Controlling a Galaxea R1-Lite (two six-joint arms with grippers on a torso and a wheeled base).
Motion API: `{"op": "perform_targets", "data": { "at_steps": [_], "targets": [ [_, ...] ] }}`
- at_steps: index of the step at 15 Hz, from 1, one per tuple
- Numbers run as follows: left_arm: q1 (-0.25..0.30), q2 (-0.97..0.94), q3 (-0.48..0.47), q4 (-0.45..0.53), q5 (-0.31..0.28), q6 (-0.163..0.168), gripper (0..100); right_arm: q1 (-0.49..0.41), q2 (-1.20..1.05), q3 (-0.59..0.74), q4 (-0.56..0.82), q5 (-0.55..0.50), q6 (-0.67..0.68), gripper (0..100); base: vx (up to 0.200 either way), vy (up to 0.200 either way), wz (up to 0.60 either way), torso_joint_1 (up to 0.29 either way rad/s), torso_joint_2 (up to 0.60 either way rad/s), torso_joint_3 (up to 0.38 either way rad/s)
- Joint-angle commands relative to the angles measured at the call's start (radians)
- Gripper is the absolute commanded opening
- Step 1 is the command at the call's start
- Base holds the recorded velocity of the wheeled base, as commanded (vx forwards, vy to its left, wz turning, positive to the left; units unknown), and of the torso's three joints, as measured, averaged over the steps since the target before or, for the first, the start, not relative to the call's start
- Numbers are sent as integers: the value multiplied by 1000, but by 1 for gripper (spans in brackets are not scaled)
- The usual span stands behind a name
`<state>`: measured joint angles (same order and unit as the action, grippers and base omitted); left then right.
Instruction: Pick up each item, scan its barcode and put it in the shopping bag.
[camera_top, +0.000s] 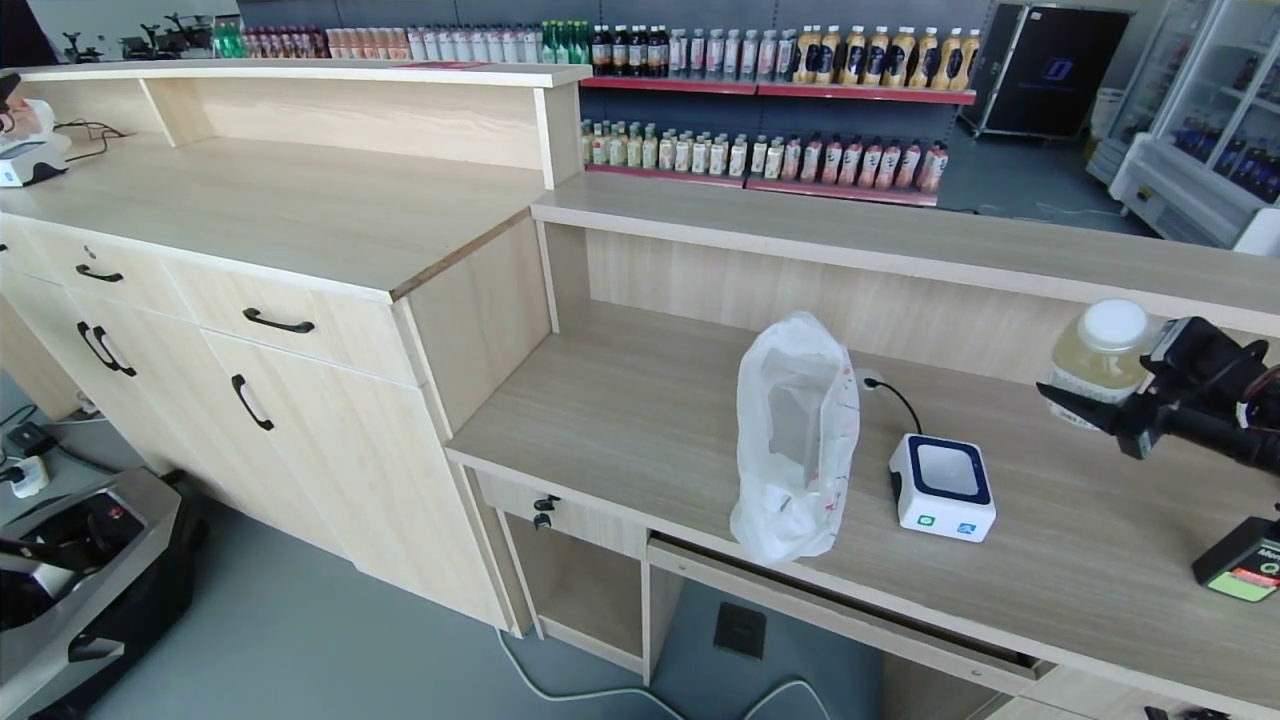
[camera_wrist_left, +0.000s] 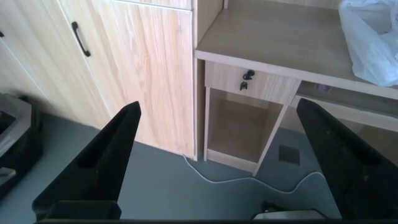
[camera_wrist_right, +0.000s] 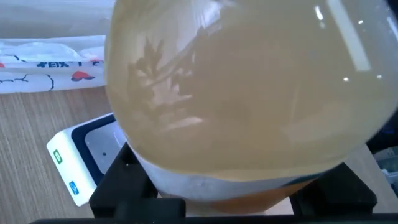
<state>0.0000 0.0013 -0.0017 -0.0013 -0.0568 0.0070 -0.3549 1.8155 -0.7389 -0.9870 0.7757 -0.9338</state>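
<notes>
Progress looks early, judging by how things lie. Farthest left, the left gripper (camera_wrist_left: 219, 106) is held high in front of the pale cabinet doors (camera_wrist_left: 149, 68), above the grey floor (camera_wrist_left: 168, 186). Its fingers are spread wide with nothing between them, so this arm has no part in the job at this moment.

On the lower counter (camera_top: 620, 400) the white plastic shopping bag (camera_top: 795, 440) stands upright with its mouth open. The film is cloudy, so it cannot be told whether anything already lies inside. Just beside it, on its right, sits the small white scanner (camera_top: 942, 487) with its dark window facing up and its cable running back toward the wall.

Further right, the right gripper (camera_top: 1090, 400) is closed around the lower part of the bottle (camera_top: 1100, 355), a clear one with pale yellowish liquid and a white cap, kept upright. The bottle is off to the right of the scanner, not above its window.

So the pick-up appears done for this item, while both its scan and its drop into the bag remain. At the far right edge a dark flat pack (camera_top: 1240, 572) lies on the counter. It may be another item waiting its turn.
</notes>
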Motion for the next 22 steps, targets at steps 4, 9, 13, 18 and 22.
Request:
{"op": "perform_targets", "data": {
  "at_steps": [4,9,13,18,22],
  "targets": [
    [0,0,0,0,0,-1,100,37,122,15,-35,-3,-45,0,0,0,0,0,0,0],
    [0,0,0,0,0,-1,100,45,171,0,-38,-3,-123,0,0,0,0,0,0,0],
    [0,0,0,0,0,1,100,82,223,-30,-71,-3,-132,0,0,0,0,0,0,0],
    [0,0,0,0,0,-1,100,108,280,-125,-90,-47,-145,0,0,0,0,0,0,0],
    [0,0,0,0,0,1,100,114,312,-139,-90,-47,-211,0,0,0,0,0,0,0]
  ]
}}
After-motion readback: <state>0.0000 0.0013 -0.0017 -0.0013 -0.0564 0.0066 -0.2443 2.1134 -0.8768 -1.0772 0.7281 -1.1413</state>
